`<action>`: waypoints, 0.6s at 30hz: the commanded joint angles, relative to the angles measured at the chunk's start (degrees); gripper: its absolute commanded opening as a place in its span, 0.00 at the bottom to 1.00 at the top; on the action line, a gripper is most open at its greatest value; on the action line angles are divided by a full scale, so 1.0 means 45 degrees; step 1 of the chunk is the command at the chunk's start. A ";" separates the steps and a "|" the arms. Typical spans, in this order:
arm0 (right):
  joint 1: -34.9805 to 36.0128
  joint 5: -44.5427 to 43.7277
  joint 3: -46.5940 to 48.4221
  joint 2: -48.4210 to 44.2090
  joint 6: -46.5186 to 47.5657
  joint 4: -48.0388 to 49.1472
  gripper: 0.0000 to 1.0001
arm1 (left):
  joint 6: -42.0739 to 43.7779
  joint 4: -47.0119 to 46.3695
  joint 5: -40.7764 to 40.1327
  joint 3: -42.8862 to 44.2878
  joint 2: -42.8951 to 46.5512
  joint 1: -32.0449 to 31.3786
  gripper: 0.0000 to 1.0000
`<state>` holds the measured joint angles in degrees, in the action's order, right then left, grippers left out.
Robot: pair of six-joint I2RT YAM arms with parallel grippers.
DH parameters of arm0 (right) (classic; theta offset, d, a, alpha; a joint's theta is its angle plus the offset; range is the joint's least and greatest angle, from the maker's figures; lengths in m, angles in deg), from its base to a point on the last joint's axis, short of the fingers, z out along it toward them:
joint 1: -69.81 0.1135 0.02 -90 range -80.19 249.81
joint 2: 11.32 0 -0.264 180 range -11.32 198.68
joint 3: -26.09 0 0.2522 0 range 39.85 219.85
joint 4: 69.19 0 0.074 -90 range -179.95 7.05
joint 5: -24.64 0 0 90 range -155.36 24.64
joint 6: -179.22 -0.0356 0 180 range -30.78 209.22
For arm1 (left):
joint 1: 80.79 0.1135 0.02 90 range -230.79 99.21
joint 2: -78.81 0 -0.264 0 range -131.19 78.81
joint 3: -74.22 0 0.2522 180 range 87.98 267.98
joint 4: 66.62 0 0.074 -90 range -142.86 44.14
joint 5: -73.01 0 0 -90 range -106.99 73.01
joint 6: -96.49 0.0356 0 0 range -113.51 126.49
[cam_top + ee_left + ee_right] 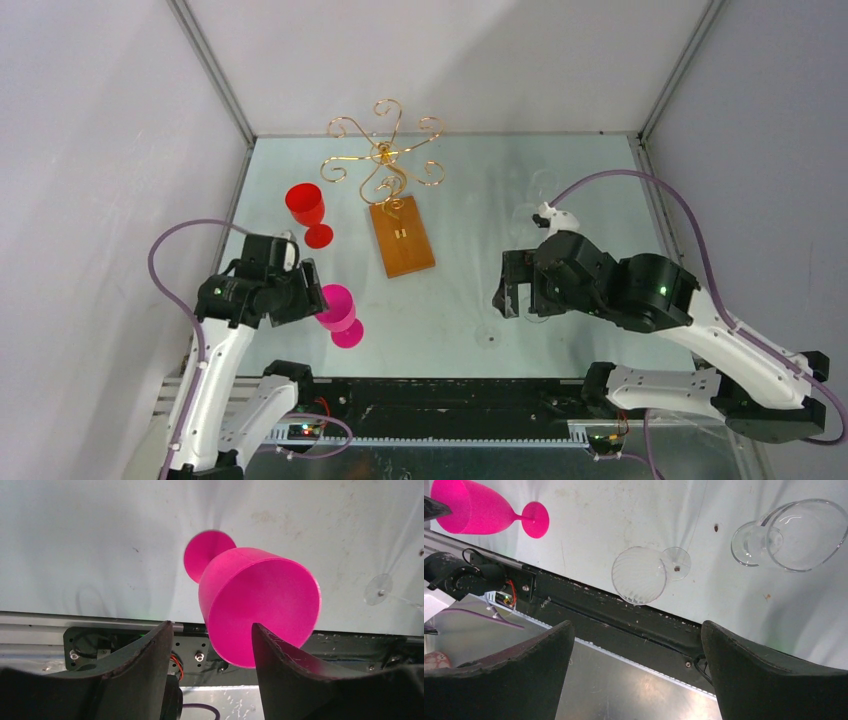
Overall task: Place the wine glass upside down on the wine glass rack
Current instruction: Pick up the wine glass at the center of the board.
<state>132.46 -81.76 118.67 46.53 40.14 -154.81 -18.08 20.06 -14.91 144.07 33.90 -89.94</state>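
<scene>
The left gripper (211, 627) has its jaws open, at the pink wine glass's rim, near the tabletop's (100, 540) front edge. The right gripper (636, 625) is wide open and holds nothing.

Bright, even light — soft shadows

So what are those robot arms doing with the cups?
The left gripper is open at the pink wine glass's rim, not squeezing it yet. The right gripper hangs open near two clear glasses and holds nothing. The gold wine glass rack at the back has no glass on it, and a red glass stands beside it.
</scene>
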 commanded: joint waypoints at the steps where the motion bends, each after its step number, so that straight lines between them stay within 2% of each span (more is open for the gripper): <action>1: -0.0004 -0.0382 -0.0050 -0.0439 -0.0221 0.0451 1.00 | 0.0325 -0.0473 -0.0014 -0.0430 -0.0147 -0.0185 0.65; 7: -0.0133 -0.0053 -0.0360 -0.0722 -0.0232 0.0630 1.00 | 0.0293 -0.0967 0.0003 -0.0836 -0.0505 -0.0204 0.59; 12: -0.0195 0.0178 -0.0777 -0.1040 -0.0315 0.0971 1.00 | 0.0323 -0.1165 -0.0149 -0.0927 -0.0788 -0.0213 0.48; 18: -0.0550 0.0918 -0.1493 -0.1571 -0.0404 0.1796 1.00 | 0.0435 -0.1213 -0.0332 -0.1180 -0.0873 -0.0213 0.42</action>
<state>130.80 -79.20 113.38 41.50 39.64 -150.83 -17.69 15.60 -15.41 139.29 30.08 -90.57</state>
